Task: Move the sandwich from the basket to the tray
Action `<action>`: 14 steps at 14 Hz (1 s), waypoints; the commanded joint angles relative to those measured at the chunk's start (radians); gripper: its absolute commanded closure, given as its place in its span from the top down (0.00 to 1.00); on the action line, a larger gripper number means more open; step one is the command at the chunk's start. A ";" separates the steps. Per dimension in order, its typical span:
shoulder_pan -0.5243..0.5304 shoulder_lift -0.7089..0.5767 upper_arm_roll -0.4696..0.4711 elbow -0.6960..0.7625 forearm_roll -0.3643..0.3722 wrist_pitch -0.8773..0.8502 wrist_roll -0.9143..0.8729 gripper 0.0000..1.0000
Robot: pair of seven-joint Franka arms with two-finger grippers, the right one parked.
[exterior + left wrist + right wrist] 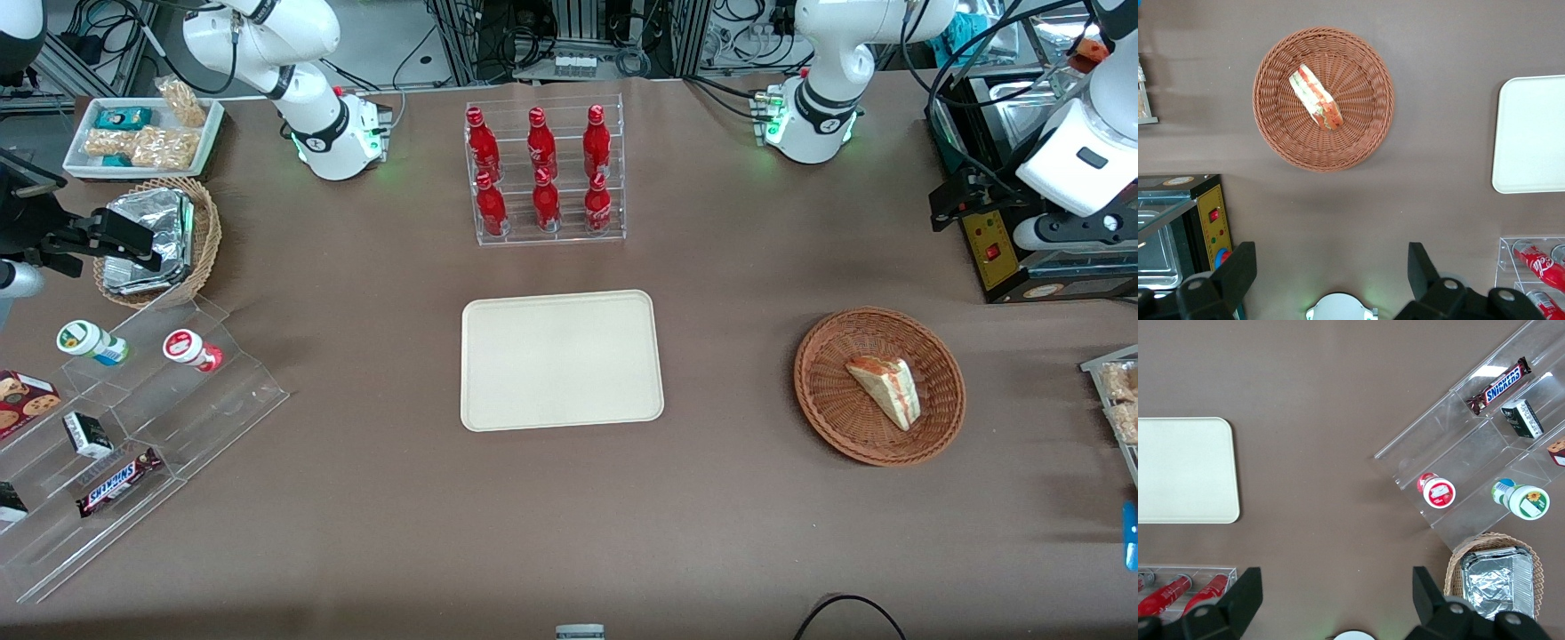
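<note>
**Sandwich in the basket, jaws wide and empty**

On my feed the sandwich [885,390] lies on its side in the reddish-brown wicker basket [827,391], toward the working arm's end of the worktop [356,533]. Its striped cut edge shows clearly from the wrist camera, where the sandwich [1315,97] sits close to the middle of the basket [1358,133]. The cream tray [561,360] rests flat at the middle of the worktop, well apart from the basket, with nothing on it. A clear rack of red bottles [544,171] stands farther from the front camera than the tray. The gripper [1331,280] hangs high above the bare worktop, near the basket but not over it. Its jaws are spread wide and hold nothing; I see both fingers [1238,270] well clear of the sandwich.
</note>
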 commanded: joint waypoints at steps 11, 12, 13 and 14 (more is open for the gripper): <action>-0.007 0.015 0.001 0.003 0.006 0.007 0.032 1.00; -0.007 0.015 0.001 -0.005 0.006 0.010 0.032 1.00; -0.007 0.015 0.001 -0.005 0.006 0.010 0.032 1.00; -0.007 0.016 0.001 -0.006 0.007 0.012 0.032 1.00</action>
